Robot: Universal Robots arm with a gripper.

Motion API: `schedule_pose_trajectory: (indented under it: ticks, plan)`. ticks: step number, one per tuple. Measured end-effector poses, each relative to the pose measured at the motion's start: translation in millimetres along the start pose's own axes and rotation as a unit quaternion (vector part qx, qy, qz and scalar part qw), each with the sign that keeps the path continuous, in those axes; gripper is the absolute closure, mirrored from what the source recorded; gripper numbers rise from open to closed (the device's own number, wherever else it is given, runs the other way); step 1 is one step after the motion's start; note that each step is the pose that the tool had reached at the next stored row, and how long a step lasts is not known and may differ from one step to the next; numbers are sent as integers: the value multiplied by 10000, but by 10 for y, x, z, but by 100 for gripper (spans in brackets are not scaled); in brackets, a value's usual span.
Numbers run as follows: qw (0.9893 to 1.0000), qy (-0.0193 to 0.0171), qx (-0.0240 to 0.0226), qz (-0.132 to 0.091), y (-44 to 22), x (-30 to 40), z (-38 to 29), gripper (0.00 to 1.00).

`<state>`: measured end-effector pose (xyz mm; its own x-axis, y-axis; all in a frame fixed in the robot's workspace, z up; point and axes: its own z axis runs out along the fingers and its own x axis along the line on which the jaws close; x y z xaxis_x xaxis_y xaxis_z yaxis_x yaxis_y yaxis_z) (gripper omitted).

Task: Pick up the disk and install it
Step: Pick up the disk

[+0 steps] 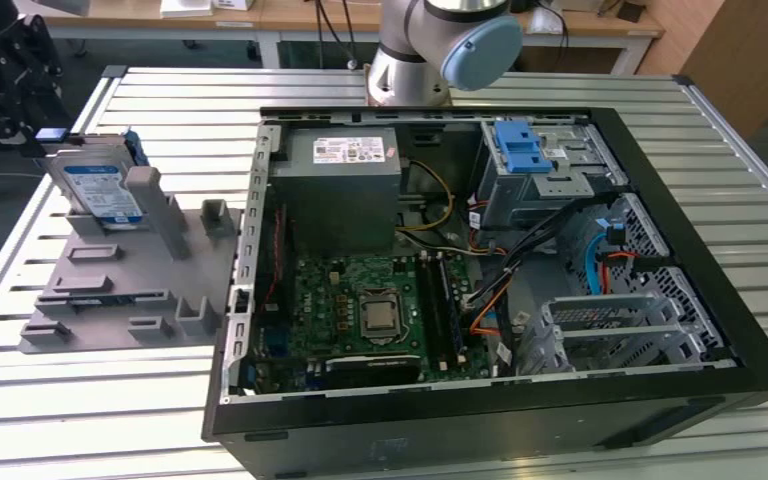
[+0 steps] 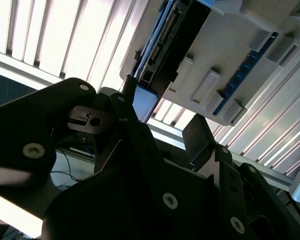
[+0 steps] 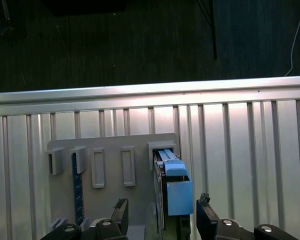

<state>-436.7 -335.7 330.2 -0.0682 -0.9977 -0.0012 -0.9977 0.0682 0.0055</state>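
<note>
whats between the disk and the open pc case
In the exterior view, the grey holder that the disk stands in: its upright posts and empty slots fill the stretch up to the computer case.

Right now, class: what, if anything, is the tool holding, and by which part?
Nothing: the open tool straddles the disk without clamping it.

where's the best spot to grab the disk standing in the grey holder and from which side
Likely best to grip the disk by its free upper end, one finger on each flat face, coming from above. It stands on edge in the grey holder, whose posts block its lower part. In the first wrist view the open gripper straddles its blue carrier.
</note>
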Motion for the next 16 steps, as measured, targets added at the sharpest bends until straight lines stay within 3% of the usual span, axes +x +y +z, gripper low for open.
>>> schedule_pose_trajectory:
  ticks: [16]
  plan:
    - [10000, 0, 0, 0, 0, 0, 38, 35]
